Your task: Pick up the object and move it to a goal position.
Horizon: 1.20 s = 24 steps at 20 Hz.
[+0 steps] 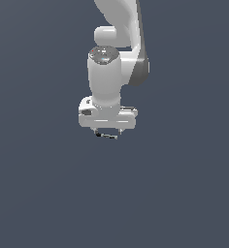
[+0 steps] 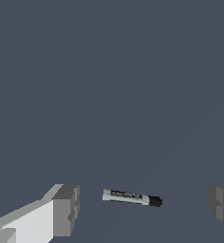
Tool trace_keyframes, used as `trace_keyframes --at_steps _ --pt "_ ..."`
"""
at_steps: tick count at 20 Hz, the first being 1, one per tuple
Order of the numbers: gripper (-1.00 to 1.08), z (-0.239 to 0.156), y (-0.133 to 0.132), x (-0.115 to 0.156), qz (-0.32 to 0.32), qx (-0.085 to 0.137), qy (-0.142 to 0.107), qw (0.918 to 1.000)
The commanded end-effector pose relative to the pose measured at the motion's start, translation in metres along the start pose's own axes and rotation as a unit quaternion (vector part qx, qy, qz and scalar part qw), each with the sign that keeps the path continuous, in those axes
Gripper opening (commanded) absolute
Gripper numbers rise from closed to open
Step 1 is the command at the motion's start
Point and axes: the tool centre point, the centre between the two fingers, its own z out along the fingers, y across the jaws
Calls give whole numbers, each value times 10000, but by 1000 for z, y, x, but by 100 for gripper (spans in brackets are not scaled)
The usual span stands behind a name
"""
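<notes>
**Jaws straddle the marker, grasp not yet closed**

The gripper (image 1: 107,132) hangs low over the table (image 1: 184,193), jaws spread wide with nothing held. In the wrist view the fingers (image 2: 66,209) sit well apart on either side of the marker (image 2: 131,197), a thin rod, pale grey-white with a black cap. It lies flat on the table between them, near the middle of the gap, touching neither. In the exterior view the marker (image 1: 106,135) shows just under the fingertips.

Judgement: this is the pre-grasp step. The rod's long axis seems to run roughly along the closing line, not across it, so closing may pinch it end to end and flick it out. Better to turn the wrist first, stay centred, and go low, since the rod is so thin. No goal marker visible.
</notes>
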Motion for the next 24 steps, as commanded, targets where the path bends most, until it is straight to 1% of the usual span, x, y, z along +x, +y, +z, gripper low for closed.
trace_keyframes --at_steps 1,9,14,19,24 --pt "100 2 1 -1 -71 -5 -5 10000" --pt "100 14 5 -8 -610 -34 -40 9981" --pt "100 26 9 -15 -1162 -54 -77 9932" --pt "100 40 14 -24 -1837 -65 -122 9829" --pt "100 54 17 -34 -2514 -63 -165 9677"
